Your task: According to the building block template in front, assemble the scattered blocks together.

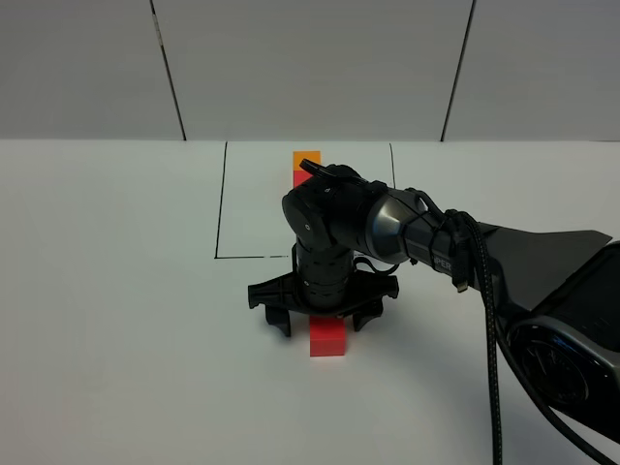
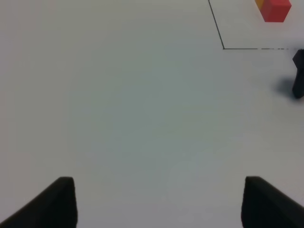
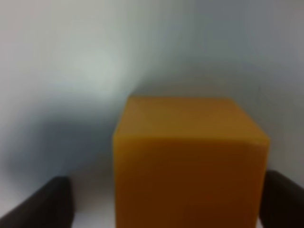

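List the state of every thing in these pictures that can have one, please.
left claw: open, empty.
right claw: open, around the orange cube.
orange cube: upright between the right claw's fingers.
red cube: lying free below the right claw.
template: its two cubes joined.

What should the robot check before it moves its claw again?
1. Right claw open around the orange cube: ok, the jaws stand apart.
2. Orange cube touching the red cube: cannot tell, the claw hides the join.
3. Colour order matches the template: cannot tell.
4. Left claw open, empty and away from the cubes: ok.
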`<act>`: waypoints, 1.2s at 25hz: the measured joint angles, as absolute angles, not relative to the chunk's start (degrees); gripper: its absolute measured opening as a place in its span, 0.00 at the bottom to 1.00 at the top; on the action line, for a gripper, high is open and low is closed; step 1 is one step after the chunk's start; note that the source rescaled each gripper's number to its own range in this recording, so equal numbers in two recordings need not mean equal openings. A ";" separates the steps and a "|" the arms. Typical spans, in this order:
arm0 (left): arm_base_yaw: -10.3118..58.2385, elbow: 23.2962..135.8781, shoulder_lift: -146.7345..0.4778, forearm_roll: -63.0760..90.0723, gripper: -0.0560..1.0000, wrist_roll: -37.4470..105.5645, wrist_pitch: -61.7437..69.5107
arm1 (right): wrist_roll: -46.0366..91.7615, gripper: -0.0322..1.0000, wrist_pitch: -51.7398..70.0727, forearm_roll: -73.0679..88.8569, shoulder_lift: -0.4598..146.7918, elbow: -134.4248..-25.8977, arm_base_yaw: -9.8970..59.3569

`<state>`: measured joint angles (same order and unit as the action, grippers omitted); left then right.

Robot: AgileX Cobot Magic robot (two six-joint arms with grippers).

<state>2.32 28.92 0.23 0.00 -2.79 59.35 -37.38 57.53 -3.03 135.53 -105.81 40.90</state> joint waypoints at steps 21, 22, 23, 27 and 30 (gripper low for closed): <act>2.32 28.92 0.23 0.00 0.59 -2.79 59.35 | -35.61 0.96 57.57 -3.90 126.47 -106.18 40.78; 2.32 28.92 0.23 0.00 0.59 -2.79 59.35 | -35.24 0.96 58.02 -4.30 125.26 -106.18 40.60; 2.32 28.92 0.23 0.00 0.59 -2.79 59.35 | -34.69 0.96 58.73 -4.66 123.84 -106.18 40.24; 2.32 28.92 0.23 0.00 0.59 -2.79 59.35 | -30.35 0.96 62.53 -4.80 119.08 -106.18 35.31; 2.32 28.92 0.23 0.00 0.59 -2.79 59.35 | -27.05 0.96 65.49 -5.05 115.87 -105.87 29.53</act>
